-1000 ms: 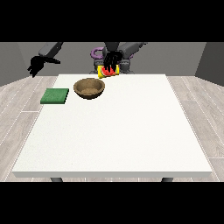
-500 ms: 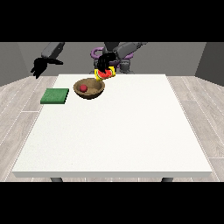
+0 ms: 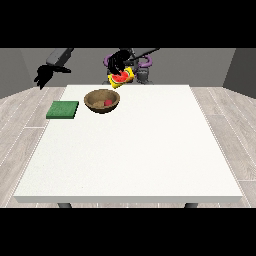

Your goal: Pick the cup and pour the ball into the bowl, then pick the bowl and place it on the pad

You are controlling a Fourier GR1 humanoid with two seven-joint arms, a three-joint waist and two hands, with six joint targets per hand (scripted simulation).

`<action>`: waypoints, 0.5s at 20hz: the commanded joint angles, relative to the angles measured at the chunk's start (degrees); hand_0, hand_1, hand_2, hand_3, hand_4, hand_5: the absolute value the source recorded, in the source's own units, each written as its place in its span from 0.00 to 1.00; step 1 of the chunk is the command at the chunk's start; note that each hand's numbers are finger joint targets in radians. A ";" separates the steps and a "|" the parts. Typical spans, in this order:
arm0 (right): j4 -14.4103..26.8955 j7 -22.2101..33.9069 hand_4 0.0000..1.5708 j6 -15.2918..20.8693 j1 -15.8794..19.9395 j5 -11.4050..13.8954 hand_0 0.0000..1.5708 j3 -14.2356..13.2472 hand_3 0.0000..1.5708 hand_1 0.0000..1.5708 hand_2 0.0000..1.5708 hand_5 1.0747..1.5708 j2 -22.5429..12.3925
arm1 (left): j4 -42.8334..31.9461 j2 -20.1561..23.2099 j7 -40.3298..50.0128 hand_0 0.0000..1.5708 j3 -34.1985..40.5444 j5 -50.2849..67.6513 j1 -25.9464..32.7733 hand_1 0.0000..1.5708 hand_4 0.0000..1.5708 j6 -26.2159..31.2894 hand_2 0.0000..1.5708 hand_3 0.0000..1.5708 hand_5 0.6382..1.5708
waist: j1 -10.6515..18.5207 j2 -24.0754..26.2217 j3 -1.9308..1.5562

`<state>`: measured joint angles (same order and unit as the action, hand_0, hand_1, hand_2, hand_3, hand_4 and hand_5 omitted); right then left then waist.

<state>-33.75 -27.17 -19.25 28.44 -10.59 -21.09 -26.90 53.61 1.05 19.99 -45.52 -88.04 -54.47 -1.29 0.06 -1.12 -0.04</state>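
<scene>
Two jobs make up this task, and you look to be at the end of the first one. Start at the bottom of the frame: the white counter (image 3: 130, 160) is wide, and the things sit far back in its upper left part.

Go up and left and you find the green pad (image 3: 63, 109), lying flat near the left edge. Just to the right of it, close but not touching, stands the brown bowl (image 3: 102, 100). A small red ball (image 3: 108, 103) lies inside the bowl, so the pour seems done.

Go a bit farther up and you see the cup (image 3: 121, 79), yellow with red showing in it, tilted in the air past the bowl's far rim. The hand at the view's right (image 3: 117, 63) is wrapped around it.

Farthest back, at the upper left, the hand at the view's left (image 3: 44, 76) hangs in the air over the floor beyond the counter edge, holding nothing. You cannot tell how its fingers lie.

To do this step well, tip the cup back upright slowly and put it down well away from the bowl. Then take the bowl by its rim, keep it level so the ball stays in, and set it in the middle of the pad.
</scene>
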 commanded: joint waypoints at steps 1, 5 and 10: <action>-0.88 1.47 0.00 -0.04 -0.47 0.15 0.00 1.26 0.13 0.00 0.00 0.89 1.38 | -0.35 -1.00 -0.38 0.98 1.37 -3.49 -0.18 0.98 0.77 2.75 1.00 1.00 0.88 | -1.56 1.37 0.03; 1.87 0.68 0.13 -2.05 -0.35 -1.12 0.00 -0.28 0.00 0.00 0.00 0.95 -0.68 | 3.19 -1.00 -2.64 0.96 2.53 -5.23 -0.36 0.96 0.77 4.58 1.00 1.00 0.88 | 0.72 -1.36 0.02; 1.89 3.70 0.31 -1.57 -1.43 -1.82 0.00 -0.26 0.00 0.00 0.00 0.98 0.78 | 10.38 1.90 -2.36 0.00 14.60 8.21 6.59 0.00 0.81 -7.30 1.00 1.00 0.87 | 5.68 -0.23 0.29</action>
<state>-32.14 -25.06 -20.78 28.00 -11.93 -21.12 -26.11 59.71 1.07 18.40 -38.37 -86.76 -51.63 -2.45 2.62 -2.09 0.07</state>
